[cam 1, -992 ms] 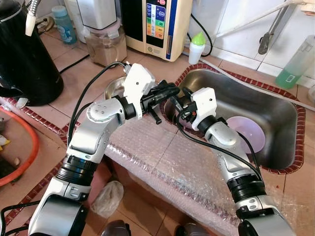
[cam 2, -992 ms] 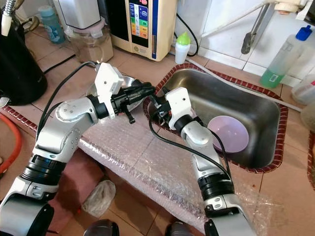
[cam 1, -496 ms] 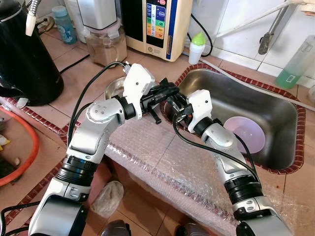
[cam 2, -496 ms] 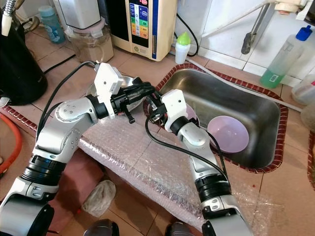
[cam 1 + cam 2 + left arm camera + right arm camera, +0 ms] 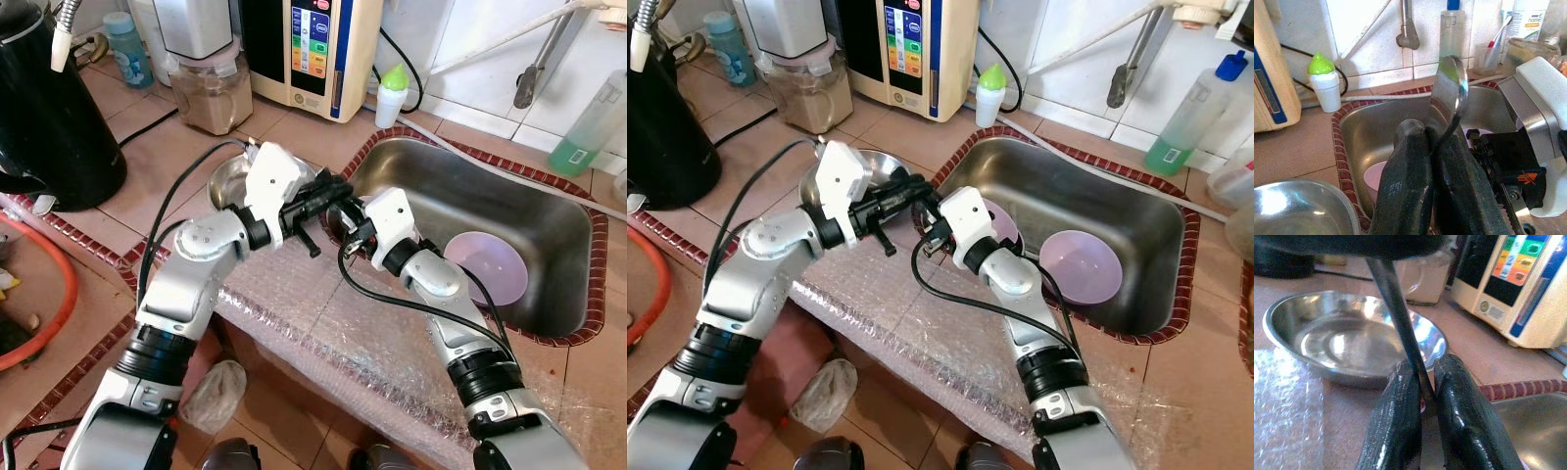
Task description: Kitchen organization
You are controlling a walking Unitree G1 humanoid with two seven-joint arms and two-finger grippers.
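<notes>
Sitting on counter by sink's [image 5: 578, 230] left edge: steel bowl [image 5: 1352, 338]. Clamping spoon [image 5: 1449, 90] at near-left sink corner: left gripper [image 5: 1431, 161]. Pinching spoon's handle: right gripper [image 5: 1422, 396]. Risking spoon twisting, dropping into sink if releasing too early.

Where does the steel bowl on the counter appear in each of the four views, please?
Left eye view: steel bowl on the counter, just left of the sink.
Right eye view: same spot, bowl.
Left wrist view: bowl close beside the left gripper.
Right wrist view: bowl just beyond the right gripper.
Shared landmark: the cream appliance behind the bowl.
</notes>
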